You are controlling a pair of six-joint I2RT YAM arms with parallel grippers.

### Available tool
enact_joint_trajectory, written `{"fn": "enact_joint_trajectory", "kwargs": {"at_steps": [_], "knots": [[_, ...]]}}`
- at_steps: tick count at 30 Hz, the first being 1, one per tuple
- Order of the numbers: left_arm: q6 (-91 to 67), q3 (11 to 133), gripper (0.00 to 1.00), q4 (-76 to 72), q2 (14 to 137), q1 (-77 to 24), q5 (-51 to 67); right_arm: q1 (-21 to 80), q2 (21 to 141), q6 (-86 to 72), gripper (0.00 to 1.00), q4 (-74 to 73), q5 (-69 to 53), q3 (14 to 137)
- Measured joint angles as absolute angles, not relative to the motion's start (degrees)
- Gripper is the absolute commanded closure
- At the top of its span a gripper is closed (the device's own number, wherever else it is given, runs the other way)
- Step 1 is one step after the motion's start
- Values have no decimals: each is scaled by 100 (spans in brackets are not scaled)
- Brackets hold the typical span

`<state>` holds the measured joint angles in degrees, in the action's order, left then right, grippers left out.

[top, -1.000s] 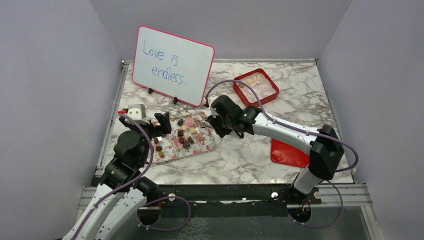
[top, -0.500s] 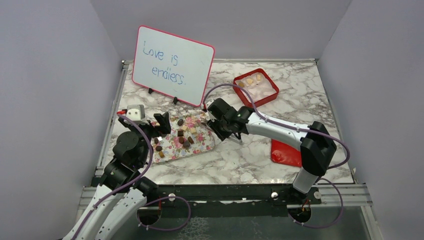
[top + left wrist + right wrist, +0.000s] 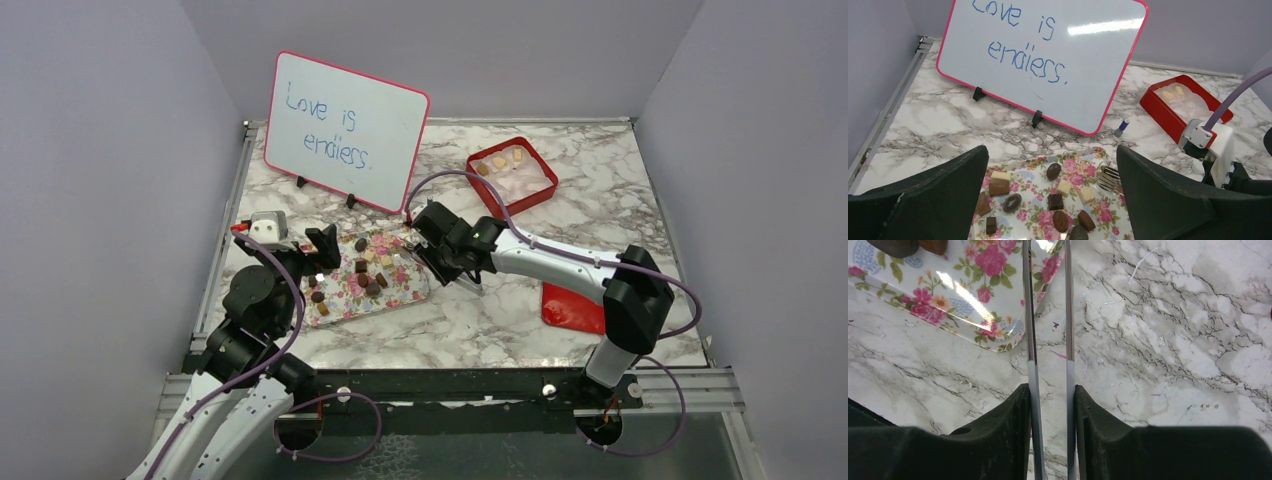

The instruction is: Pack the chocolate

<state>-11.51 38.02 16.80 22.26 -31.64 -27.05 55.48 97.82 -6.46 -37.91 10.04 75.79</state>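
**Top external view:** A pink-framed whiteboard (image 3: 346,132) stands at the back of the marble table (image 3: 480,315). It reads "Love is endless." in blue handwriting. The chocolate (image 3: 368,275) lies scattered on a floral tray (image 3: 405,292), and a few pale pieces sit in the red box (image 3: 512,175) further back. A red lid (image 3: 575,305) lies flat near the right arm. The left gripper (image 3: 295,248) hovers at the tray's left end, and the right gripper (image 3: 425,248) is at its right end.

**Left wrist view:** The same words show large, and nothing else is written. The left fingers are spread wide and empty above the tray. A small purple-capped marker (image 3: 1120,127) stands beside the board. Ridged tips of metal tongs (image 3: 1108,179) hang over the tray, near a pale square piece.

**Right wrist view:** No writing shows here. Only this view shows the right fingers pinching the two tong arms, squeezed to a narrow gap. The arms cross the tray's corner, and the tips are out of frame.
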Motion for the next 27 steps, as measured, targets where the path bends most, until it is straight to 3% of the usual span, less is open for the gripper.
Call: {"fn": "enact_joint_trajectory", "kwargs": {"at_steps": [27], "knots": [[-1151, 3800, 1, 1680, 2397, -3164, -2703, 5581, 9155, -1208, 72, -3946, 1227, 7579]]}}
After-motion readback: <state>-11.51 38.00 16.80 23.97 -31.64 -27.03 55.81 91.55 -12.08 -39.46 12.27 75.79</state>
